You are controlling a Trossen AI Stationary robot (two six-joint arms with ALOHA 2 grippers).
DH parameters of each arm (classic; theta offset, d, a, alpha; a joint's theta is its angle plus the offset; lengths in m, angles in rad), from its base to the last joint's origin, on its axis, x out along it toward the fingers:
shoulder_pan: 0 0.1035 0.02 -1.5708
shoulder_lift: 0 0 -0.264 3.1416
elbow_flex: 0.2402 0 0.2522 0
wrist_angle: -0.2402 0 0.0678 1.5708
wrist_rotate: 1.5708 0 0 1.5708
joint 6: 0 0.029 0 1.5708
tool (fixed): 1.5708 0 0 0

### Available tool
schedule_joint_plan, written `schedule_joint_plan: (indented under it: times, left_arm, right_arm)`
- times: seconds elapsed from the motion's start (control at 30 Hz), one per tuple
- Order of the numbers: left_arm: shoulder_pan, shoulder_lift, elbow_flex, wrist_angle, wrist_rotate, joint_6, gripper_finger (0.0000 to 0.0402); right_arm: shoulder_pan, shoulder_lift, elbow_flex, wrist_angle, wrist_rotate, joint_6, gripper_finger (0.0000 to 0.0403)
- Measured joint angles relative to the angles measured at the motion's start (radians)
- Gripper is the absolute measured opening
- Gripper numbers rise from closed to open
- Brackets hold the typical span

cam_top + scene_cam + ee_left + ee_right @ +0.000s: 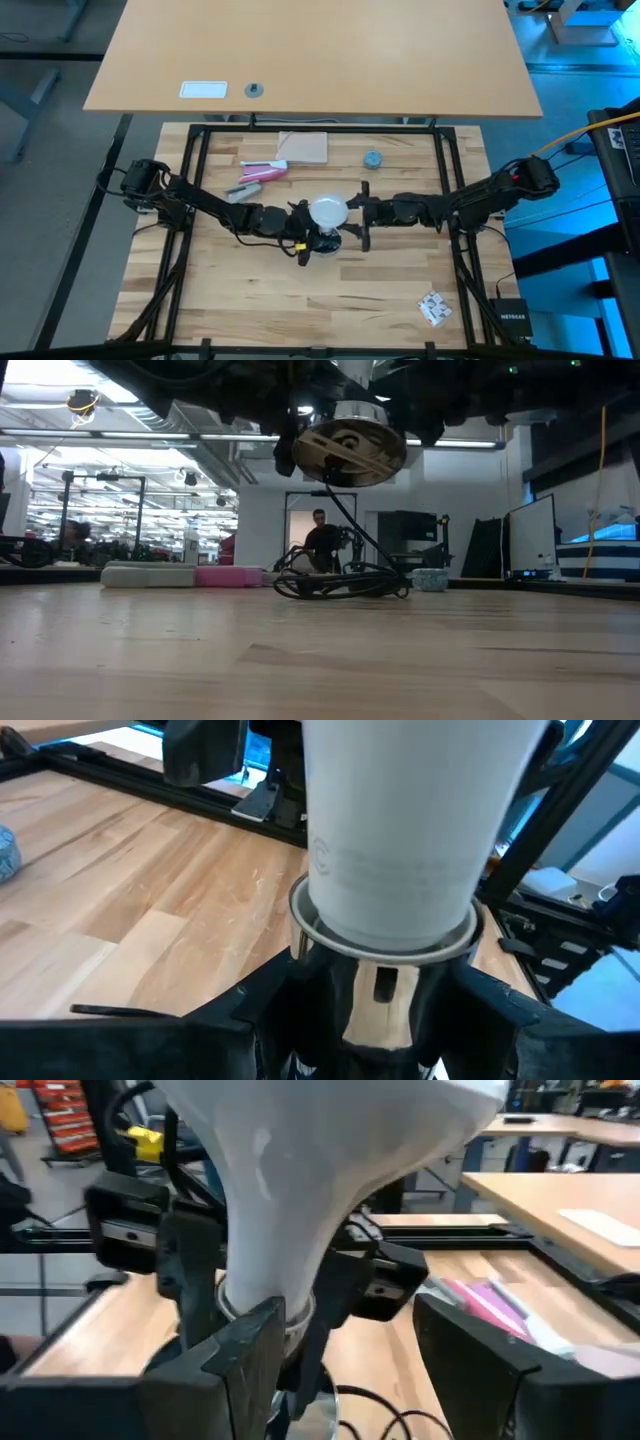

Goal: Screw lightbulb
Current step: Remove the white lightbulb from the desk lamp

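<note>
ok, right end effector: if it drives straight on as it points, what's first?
The lightbulb sits just ahead of its fingers; beyond that, the left end effector holding the socket, though depth is unclear.
</note>
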Motion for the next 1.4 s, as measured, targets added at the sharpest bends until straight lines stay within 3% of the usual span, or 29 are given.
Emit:
schedule_joint_plan:
  times: [0.37,0.6,0.9,1.27,1.4]
  left_arm:
    - [-0.005,0.001,0.000,-0.020,-0.008,0.030,0.0180]
    - [-0.006,0.001,0.000,-0.004,-0.019,0.032,0.0180]
    - [-0.006,0.001,0.000,0.005,-0.035,0.051,0.0180]
    - [-0.006,0.001,0.000,-0.004,-0.035,0.051,0.0180]
    - [-0.006,0.001,-0.001,-0.007,-0.035,0.051,0.0180]
  right_arm:
    - [0.001,-0.001,0.002,-0.045,-0.183,0.056,0.0227]
    - [0.001,-0.001,0.002,0.007,-0.075,0.067,0.0227]
    - [0.001,0.022,0.002,0.055,-0.040,0.140,0.0227]
    - [0.001,0.183,0.002,0.374,-0.048,0.161,0.0227]
    - [0.001,0.190,0.002,0.372,-0.019,0.159,0.0227]
